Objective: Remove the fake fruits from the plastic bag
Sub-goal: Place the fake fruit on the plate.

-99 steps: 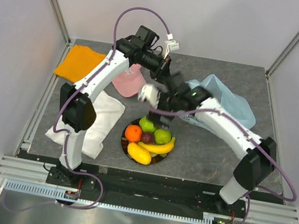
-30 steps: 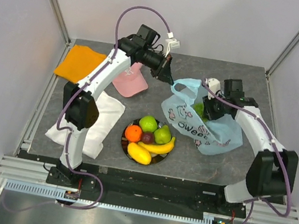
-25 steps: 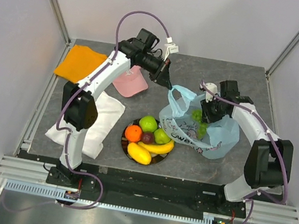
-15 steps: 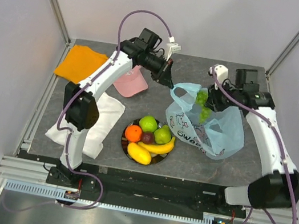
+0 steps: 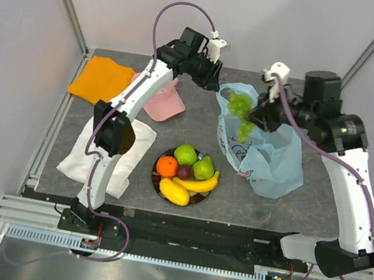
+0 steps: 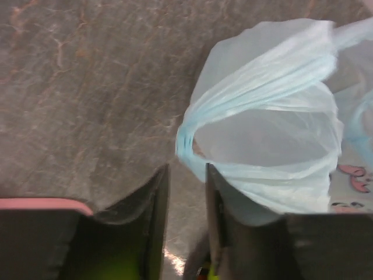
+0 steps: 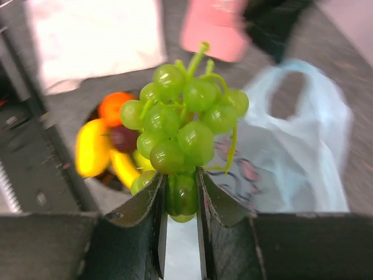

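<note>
Grey table (image 5: 268,212): R gripper (image 7: 179,178) pinches grapes (image 7: 183,125) by middle berries, bunch may slip off; L gripper (image 6: 186,174) jaws parted, bag (image 6: 274,134) handle loose.

Top cam looked down from table (image 5: 304,213) near edge; wrist cams sat close; all shared plastic bag (image 5: 273,166).
</note>
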